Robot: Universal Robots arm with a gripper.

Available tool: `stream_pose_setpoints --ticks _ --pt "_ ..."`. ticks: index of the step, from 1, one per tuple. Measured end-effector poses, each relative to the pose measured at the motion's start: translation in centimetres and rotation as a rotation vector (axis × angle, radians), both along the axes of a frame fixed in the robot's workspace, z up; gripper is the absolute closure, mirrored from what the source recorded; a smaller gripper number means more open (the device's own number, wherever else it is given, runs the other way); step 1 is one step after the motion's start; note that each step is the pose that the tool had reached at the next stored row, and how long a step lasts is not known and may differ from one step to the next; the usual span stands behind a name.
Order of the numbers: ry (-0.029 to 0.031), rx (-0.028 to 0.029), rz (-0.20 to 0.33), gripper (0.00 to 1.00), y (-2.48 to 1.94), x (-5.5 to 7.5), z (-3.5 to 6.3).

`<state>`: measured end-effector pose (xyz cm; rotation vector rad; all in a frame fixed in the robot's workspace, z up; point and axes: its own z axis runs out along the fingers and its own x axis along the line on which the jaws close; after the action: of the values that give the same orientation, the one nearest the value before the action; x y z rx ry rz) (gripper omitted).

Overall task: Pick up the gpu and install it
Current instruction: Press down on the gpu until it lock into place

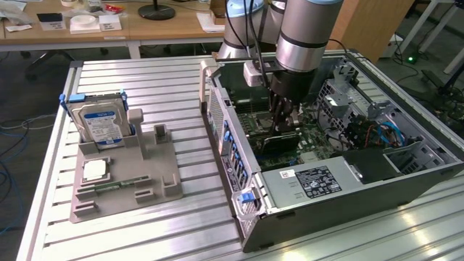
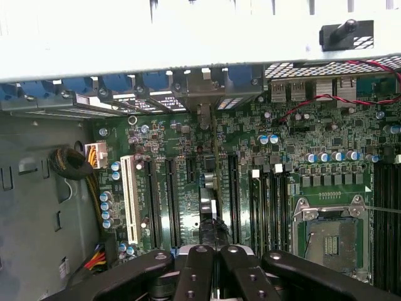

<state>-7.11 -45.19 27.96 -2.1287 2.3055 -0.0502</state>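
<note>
The gripper [image 1: 284, 129], fingers closed and empty, is above the gpu [image 1: 279, 142] inside the open computer case [image 1: 377, 185].

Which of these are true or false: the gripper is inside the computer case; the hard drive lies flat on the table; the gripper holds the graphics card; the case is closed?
1. The gripper is down inside the open computer case. True.
2. The hard drive lies flat on the table. False: it stands upright in the grey holder.
3. The gripper holds the gpu. False: it is shut and empty, above the gpu.
4. The case's side is closed. False: it is open, with the boards inside showing.
</note>
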Motion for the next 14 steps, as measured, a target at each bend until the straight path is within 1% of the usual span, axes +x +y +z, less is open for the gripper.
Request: stream_pose_setpoints --ticks 3,6,8,14 --pt "0.0 -0.0002 0.001 0.89 0.0 0.1 0.0" --pt "0.0 0.0 0.009 0.89 0.0 0.8 -0.04" --pt "-0.0001 0.0001 0.023 0.89 0.0 1.0 -0.11" --pt "0.0 -0.0002 0.053 0.89 0.13 1.1 -0.23"
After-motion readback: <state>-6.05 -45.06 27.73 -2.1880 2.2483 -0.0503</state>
